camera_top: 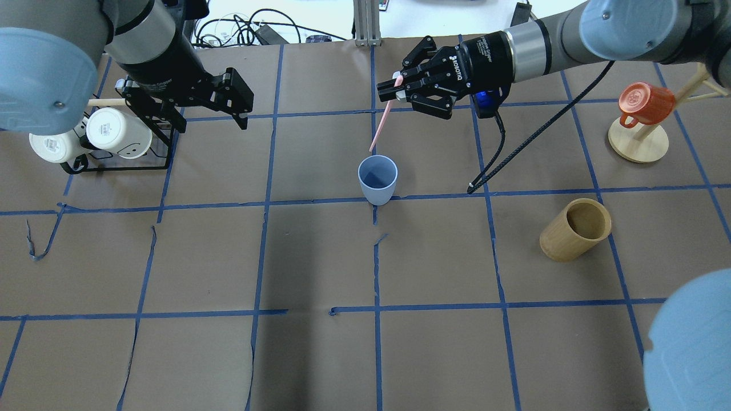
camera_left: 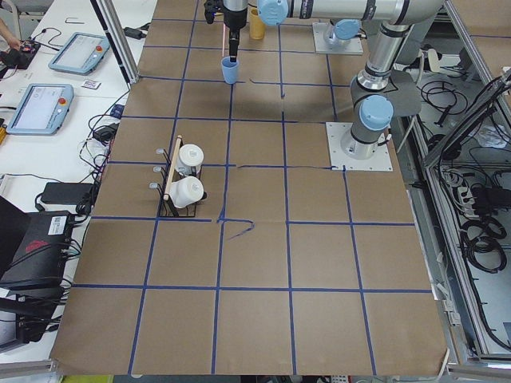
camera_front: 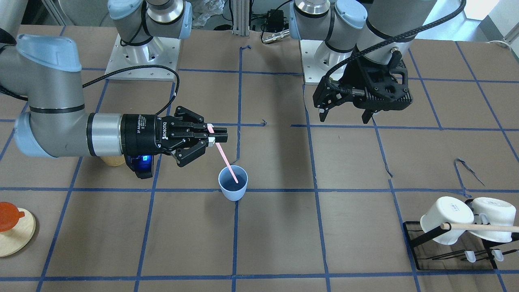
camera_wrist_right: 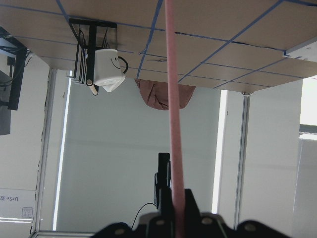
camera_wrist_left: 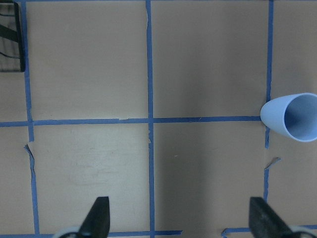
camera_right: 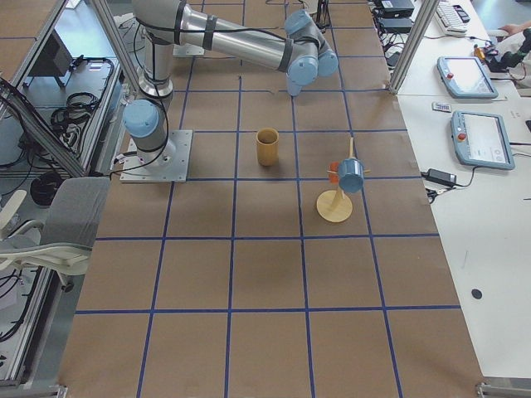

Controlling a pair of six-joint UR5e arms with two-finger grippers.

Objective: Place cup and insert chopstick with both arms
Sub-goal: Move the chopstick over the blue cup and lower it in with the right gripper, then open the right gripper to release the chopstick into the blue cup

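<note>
Pink chopstick [camera_front: 226,161] we grip by its top in the right gripper [camera_front: 217,136], tilted so the tip points toward the mouth of the cup [camera_front: 233,187]; left gripper [camera_front: 344,117] hangs spread, empty.

The tip of the chopstick [camera_front: 225,159] is still outside the cup.

- Table [camera_top: 320,257]: covered in brown paper, marked into squares by blue tape [camera_top: 434,309]; the tape is torn in places along the lines.
- Cup [camera_top: 377,181]: upright, mouth up, at a tape crossing near the middle.
- Holder [camera_top: 574,229]: wooden cylinder, upright, well apart from the cup on the robot's right.
- Stand [camera_top: 638,145]: round wooden base, far right.
- Rack [camera_front: 446,255]: black, far left.
- Plates [camera_front: 142,61]: two pale arm mounts at the robot's edge.
</note>
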